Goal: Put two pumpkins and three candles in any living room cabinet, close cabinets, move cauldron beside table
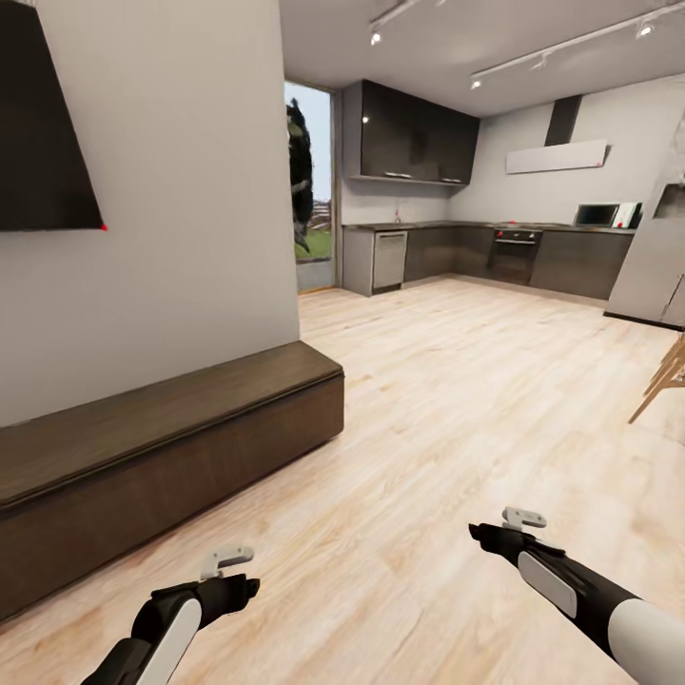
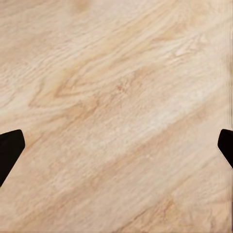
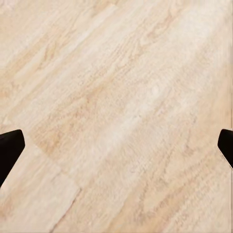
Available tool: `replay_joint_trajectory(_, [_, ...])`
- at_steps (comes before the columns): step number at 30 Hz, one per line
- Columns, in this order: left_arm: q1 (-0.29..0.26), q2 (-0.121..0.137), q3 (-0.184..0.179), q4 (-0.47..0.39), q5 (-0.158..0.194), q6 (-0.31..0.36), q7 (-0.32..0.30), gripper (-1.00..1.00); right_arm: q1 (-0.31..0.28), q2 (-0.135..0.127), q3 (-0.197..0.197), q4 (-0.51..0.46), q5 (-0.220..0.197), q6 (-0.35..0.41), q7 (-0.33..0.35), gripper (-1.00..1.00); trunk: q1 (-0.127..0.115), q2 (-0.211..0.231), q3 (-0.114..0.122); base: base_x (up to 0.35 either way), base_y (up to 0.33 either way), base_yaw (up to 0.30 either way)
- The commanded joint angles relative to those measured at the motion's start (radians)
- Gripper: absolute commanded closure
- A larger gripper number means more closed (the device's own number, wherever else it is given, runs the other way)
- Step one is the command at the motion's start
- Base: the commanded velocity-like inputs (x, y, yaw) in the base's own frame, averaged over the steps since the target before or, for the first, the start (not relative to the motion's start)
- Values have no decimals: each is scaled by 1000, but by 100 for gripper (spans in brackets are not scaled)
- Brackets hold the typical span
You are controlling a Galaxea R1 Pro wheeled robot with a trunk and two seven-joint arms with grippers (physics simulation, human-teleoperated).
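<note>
Item 1. My left gripper (image 2: pixel 116 145): fingers spread wide, the two black fingertips (image 2: pixel 9 148) at opposite edges of the wrist view, nothing between them. It hangs over bare light wood plank floor (image 2: pixel 121 87). In the head view the left gripper (image 1: pixel 233 571) sits low, at the end of a black and white forearm.

Item 2. My right gripper (image 3: pixel 116 145): likewise wide apart and empty, plank floor below it (the grain here runs on a slant across the view). In the head view it (image 1: pixel 495 533) is held low, level with the left one, the two well apart.

Item 3. Cabinet (image 1: pixel 162 457): long, low, dark brown, ahead of my left gripper and to its left, standing against the white wall (image 1: pixel 190 190). Its front panels all look shut. Its near end lies close to the left arm; its far end is well ahead.

Item 4. Black TV (image 1: pixel 43 143): mounted on the wall above the cabinet, partly cut off by the view's edge.

Item 5. Pale wooden legs (image 1: pixel 661 381), ahead of and to the right of my right gripper; of what furniture, I cannot tell.

Item 6. Kitchen, far ahead: grey base units (image 1: pixel 457 252), dark wall cupboards (image 1: pixel 414 143), an oven (image 1: pixel 516 255), a tall window (image 1: pixel 309 181).
</note>
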Motion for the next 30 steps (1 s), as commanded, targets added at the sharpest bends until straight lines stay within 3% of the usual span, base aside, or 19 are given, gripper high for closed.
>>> replay_joint_trajectory(1, [0,1,-3,-2,10,2,10,-100,-1,0,7,-3,-5,2,-8,-100,-1,0,3,-1,0,-227])
replay_joint_trajectory(13, [1,1,-3,-2,7,0,13,-100,-1,18,7,46,-4,-16,-3,-100,-1,0,7,0,0,-283])
replay_joint_trajectory(30, [4,1,-4,-2,5,-1,12,-100,-1,21,7,49,-2,-17,-1,-100,-1,0,7,0,0,-291])
